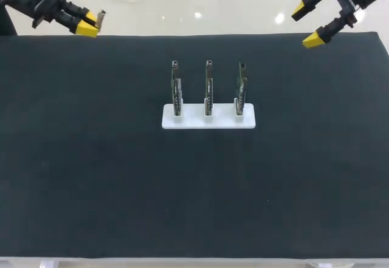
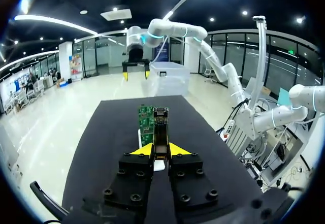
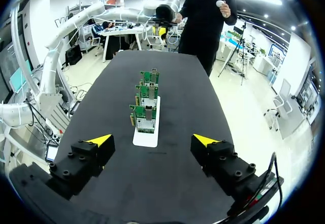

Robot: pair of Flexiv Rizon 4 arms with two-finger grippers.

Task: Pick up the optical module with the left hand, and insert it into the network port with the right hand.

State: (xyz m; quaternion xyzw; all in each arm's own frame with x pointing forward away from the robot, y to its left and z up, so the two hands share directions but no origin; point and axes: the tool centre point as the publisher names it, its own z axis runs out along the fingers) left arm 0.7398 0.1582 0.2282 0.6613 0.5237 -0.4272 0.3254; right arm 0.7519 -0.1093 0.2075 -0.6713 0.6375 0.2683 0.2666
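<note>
Currently the left gripper (image 1: 89, 25), at the far left corner, clamps the optical module (image 1: 100, 16), whose long axis stands up, crosswise to the fingers, with the right gripper (image 1: 306, 26) hanging wide open at the far right; the upright port boards (image 1: 208, 89) stand mid-table between them.

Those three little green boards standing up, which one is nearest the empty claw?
The right-end board seen from above, on the side of the open right claw. The other two stand farther along the white holder.
</note>
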